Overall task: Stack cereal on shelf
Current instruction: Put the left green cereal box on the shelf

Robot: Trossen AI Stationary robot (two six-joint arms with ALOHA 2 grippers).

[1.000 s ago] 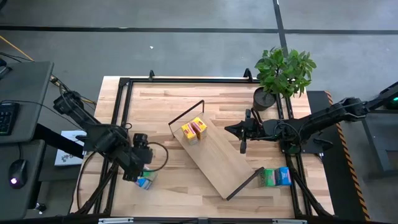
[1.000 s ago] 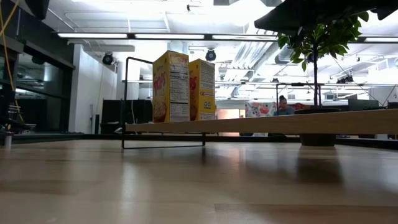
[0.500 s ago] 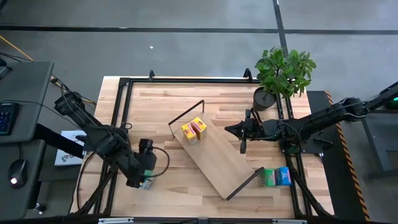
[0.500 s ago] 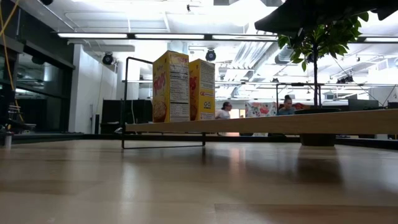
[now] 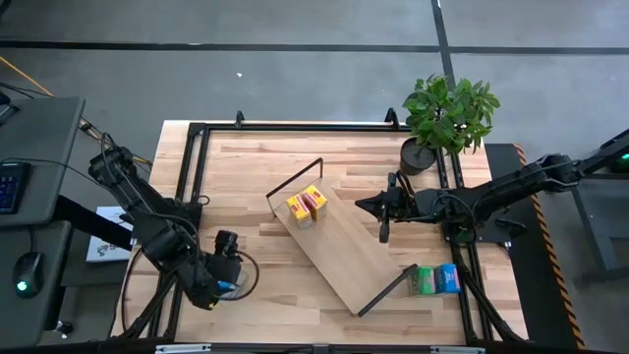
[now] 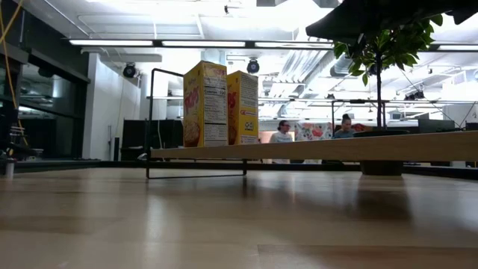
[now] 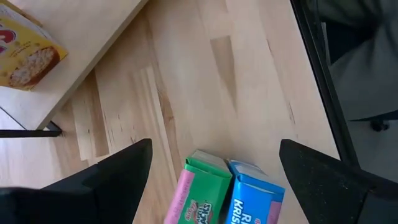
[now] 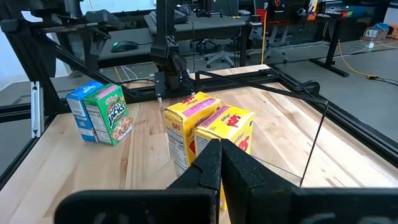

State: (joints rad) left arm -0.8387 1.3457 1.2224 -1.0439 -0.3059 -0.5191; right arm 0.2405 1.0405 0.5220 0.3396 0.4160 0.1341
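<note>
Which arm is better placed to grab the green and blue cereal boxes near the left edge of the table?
Left, probably. The left gripper hangs open right over the green box and blue box; the right gripper is shut, across the shelf.

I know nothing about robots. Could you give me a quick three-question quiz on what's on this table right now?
1. How many yellow cereal boxes stand on the shelf?
2. True or false: the right gripper is shut.
3. The open left gripper hovers over: A) the plant, B) a green box and a blue box, C) nothing.
Key: 1) two; 2) true; 3) B.
</note>
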